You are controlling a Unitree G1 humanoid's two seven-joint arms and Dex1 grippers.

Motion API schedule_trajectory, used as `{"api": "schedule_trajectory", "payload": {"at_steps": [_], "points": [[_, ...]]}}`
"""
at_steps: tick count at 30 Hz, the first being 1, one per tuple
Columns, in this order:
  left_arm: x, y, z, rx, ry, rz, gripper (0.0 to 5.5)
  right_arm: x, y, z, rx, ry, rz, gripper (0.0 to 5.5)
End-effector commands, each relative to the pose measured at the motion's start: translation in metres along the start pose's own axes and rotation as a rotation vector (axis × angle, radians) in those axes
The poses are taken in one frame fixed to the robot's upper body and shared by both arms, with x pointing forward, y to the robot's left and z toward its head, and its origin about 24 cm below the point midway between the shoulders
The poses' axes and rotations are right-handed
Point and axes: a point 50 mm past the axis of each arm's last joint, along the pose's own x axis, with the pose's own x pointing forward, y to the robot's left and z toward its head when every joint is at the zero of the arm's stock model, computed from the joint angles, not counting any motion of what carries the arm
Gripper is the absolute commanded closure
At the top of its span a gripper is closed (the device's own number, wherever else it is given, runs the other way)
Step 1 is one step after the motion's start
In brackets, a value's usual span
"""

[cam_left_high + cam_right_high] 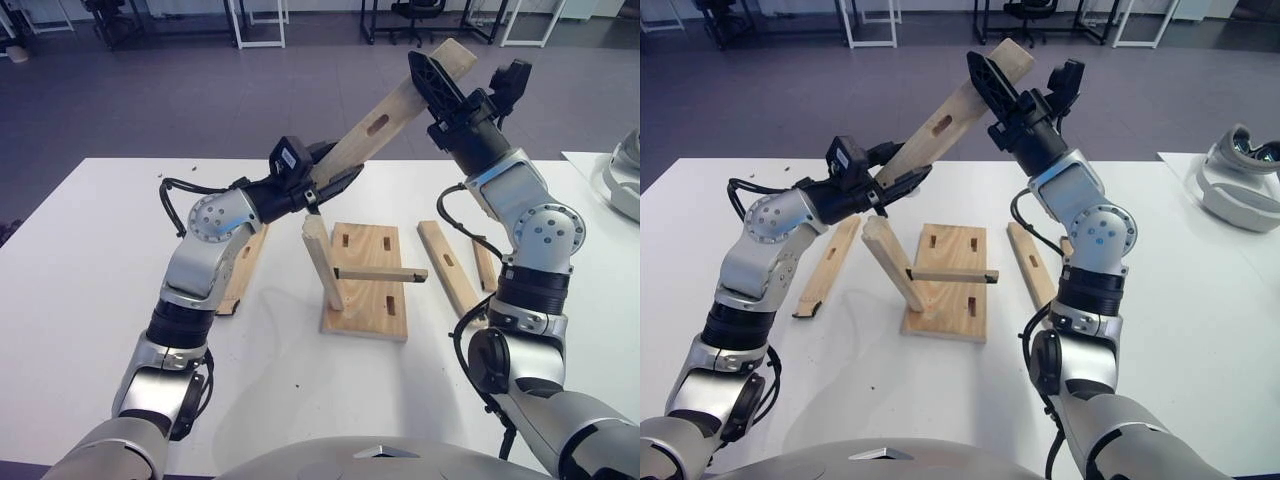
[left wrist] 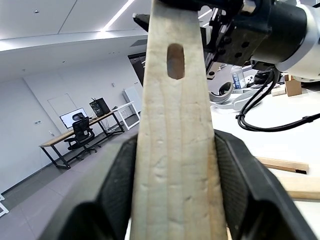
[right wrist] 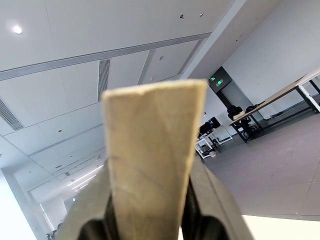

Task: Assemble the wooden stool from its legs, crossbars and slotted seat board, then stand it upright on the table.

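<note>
Clamping a slotted leg (image 1: 392, 112) at both ends, left gripper (image 1: 337, 183) closed low and right gripper (image 1: 443, 84) closed high, the arms hold it tilted above the seat board (image 1: 366, 312) (presumably to aim it), which lies on the table (image 1: 100, 260) bearing one fitted leg (image 1: 322, 262).

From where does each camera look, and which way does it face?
Left eye view: on the head, facing forward and down at the table; both arms, left claw and right claw holding one leg.
Right eye view: beside it, same scene and arms.
Left wrist view: along the leg toward the right claw; own claw shows.
Right wrist view: up the leg's end toward the ceiling; own claw shows.
</note>
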Motion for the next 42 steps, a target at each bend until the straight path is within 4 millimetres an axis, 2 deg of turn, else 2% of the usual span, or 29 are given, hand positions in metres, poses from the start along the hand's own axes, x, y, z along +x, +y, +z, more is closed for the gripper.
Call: {"api": "schedule_trajectory", "payload": {"at_steps": [1,2,3,4,6,7,9,11,13,17,22,28,31,36,38,42], "points": [[-0.007,0.003,-0.009,0.008,0.051,0.036,2.56,-0.039,-0.022,0.004,-0.093,-0.080,-0.203,4.50],[-0.012,0.006,-0.014,0.008,0.079,0.068,2.41,-0.056,-0.027,0.005,-0.131,-0.085,-0.258,4.50],[-0.022,0.008,-0.025,0.010,0.153,0.110,2.31,-0.081,-0.029,0.003,-0.146,-0.086,-0.324,4.50],[-0.037,0.005,-0.038,0.019,0.239,0.147,2.12,-0.107,-0.026,-0.004,-0.132,-0.079,-0.380,4.50],[-0.065,-0.007,-0.062,-0.025,0.380,0.210,1.84,-0.145,-0.015,-0.019,-0.093,-0.063,-0.468,4.50],[-0.076,-0.016,-0.070,-0.060,0.435,0.233,1.70,-0.157,-0.009,-0.022,-0.075,-0.069,-0.502,4.50],[-0.093,-0.049,-0.100,-0.160,0.623,0.222,1.64,-0.180,-0.001,-0.022,-0.056,-0.130,-0.622,4.50],[-0.105,-0.075,-0.118,-0.233,0.754,0.231,1.64,-0.192,0.004,-0.026,-0.044,-0.131,-0.702,4.50],[-0.110,-0.084,-0.122,-0.262,0.816,0.250,1.64,-0.196,0.003,-0.030,-0.040,-0.111,-0.761,4.50],[-0.118,-0.090,-0.126,-0.268,0.917,0.231,1.64,-0.205,-0.004,-0.034,-0.063,-0.091,-0.879,4.50],[-0.109,-0.102,-0.124,-0.329,0.911,0.166,1.64,-0.207,-0.005,-0.032,-0.133,-0.112,-0.949,4.50],[-0.090,-0.116,-0.111,-0.464,0.816,0.096,1.64,-0.190,-0.001,-0.036,-0.195,-0.088,-0.953,4.50],[-0.080,-0.115,-0.107,-0.476,0.785,0.085,1.64,-0.179,0.000,-0.034,-0.225,-0.106,-0.906,4.50],[-0.069,-0.112,-0.099,-0.489,0.724,0.075,1.64,-0.171,0.002,-0.041,-0.370,0.016,-0.884,4.50],[-0.065,-0.110,-0.093,-0.519,0.673,0.082,1.64,-0.170,0.002,-0.048,-0.421,0.082,-0.884,4.50],[-0.047,-0.109,-0.062,-0.640,0.441,0.061,1.64,-0.174,-0.002,-0.061,-0.542,0.237,-0.904,4.50]]}}
